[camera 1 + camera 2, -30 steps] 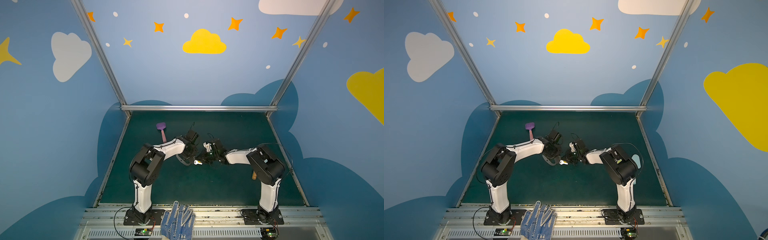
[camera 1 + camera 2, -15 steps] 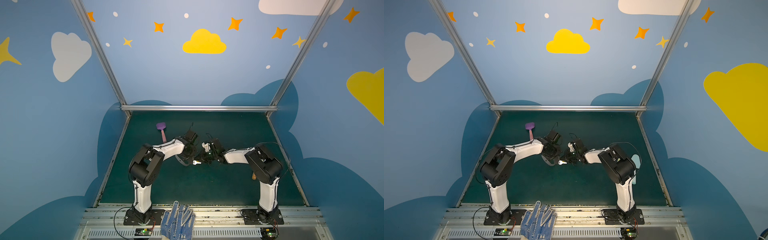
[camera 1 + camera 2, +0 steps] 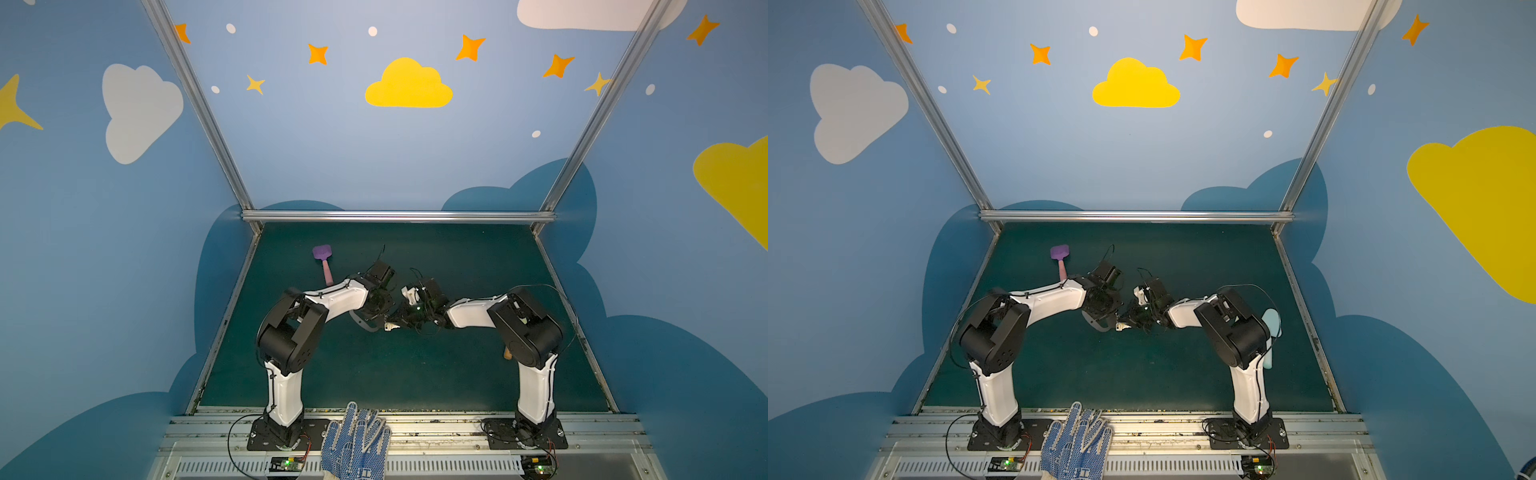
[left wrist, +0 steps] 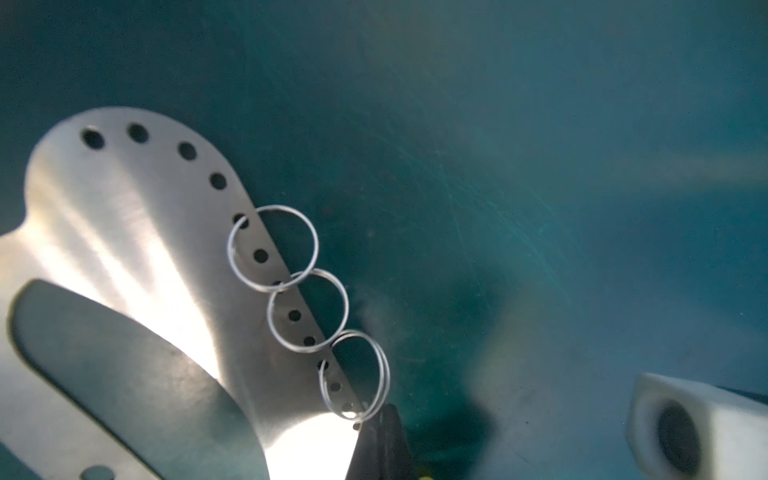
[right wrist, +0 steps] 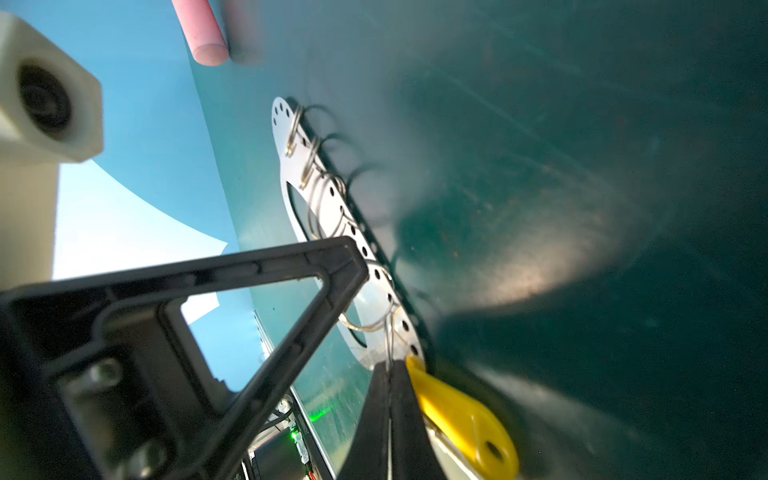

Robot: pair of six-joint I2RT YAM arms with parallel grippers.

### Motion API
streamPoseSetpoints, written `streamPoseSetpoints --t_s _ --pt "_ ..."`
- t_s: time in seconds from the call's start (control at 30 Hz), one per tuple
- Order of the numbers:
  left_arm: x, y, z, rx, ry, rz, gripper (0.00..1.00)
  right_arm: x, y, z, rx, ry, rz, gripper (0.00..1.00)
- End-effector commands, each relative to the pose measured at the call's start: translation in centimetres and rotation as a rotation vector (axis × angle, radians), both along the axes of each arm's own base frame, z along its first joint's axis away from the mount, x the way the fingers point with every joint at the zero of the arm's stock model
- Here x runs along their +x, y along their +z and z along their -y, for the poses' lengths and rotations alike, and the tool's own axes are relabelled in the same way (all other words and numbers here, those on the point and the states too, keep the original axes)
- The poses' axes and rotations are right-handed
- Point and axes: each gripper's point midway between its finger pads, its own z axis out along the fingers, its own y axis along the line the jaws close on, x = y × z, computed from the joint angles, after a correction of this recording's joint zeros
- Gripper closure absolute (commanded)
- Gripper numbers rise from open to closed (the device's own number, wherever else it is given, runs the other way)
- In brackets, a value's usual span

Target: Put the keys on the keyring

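**Both top views:** the wrists hide the fingertips of the left gripper (image 3: pixel 379 322) and the right gripper (image 3: pixel 399 324). The keys (image 3: pixel 391 327) show only as a silver glint just under the right tips.

**Right wrist view:** the right jaws are closed on a thin wire loop of the keys. The yellow tag (image 5: pixel 461 415) lies just beside them, and the blades are cut off.

**Left wrist view:** the left jaws are closed at the holed edge of the keyring (image 4: pixel 124 224), whose end meets the right tips. It is a flat, brushed-grey plate with a long slot and edge holes carrying wire rings (image 4: pixel 347 311), and it runs partly out of frame.
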Motion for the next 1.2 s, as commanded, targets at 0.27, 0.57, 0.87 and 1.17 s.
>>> streamPoseSetpoints --t_s 0.27,0.57,0.87,1.17 --pt "0.2 2.4 2.5 -0.13 -0.075 0.049 0.96 -0.9 0.2 -0.8 0.041 0.107 -0.013 1.0" --pt "-0.2 3.7 3.7 -0.183 -0.161 0.071 0.96 -1.0 1.2 -0.8 0.073 0.197 -0.024 1.0" --pt "0.1 4.3 4.1 -0.207 -0.167 0.094 0.96 -1.9 2.0 -1.1 0.105 0.276 -0.025 1.0" --pt "-0.2 3.5 4.3 -0.219 -0.168 0.068 0.96 -1.1 2.3 -0.1 0.074 0.268 -0.022 0.91"
